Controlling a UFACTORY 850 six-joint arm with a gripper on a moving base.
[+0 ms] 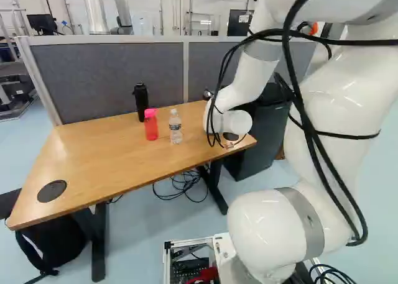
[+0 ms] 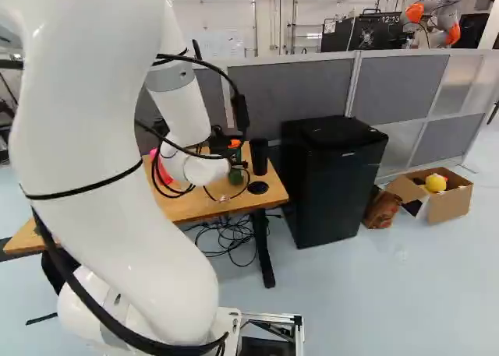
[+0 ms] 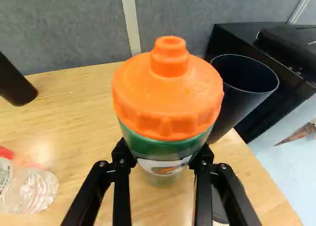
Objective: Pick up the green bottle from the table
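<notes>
Over the table [image 1: 112, 153], the black cup [image 3: 237, 110] crowds the green bottle [image 3: 158, 145], liable to be knocked as I lift. My gripper [image 3: 164, 158] clasps the bottle's sides below its orange cap [image 3: 168, 100], the right place: probably light, springy, a bit slippery. The clear bottle [image 3: 37, 189] stands apart.

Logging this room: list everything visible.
Table: one, brown, ahead
Green bottle: one, green, orange cap, gripped
Red bottle: one, red, table
Water bottle: one, clear, table
Flask: one, black, table
Cup: one, black, table
Partition: one, grey, behind table
Cabinet: one, black, beside table
Carton: one, brown, floor
Toy: one, yellow, in carton
Sack: one, brown, floor
Backpack: one, black, under table
Cables: several, black, floor
Another robot: one, orange-white, background
Arm: one, white, foreground
Gripper: one, black, arm's end
</notes>
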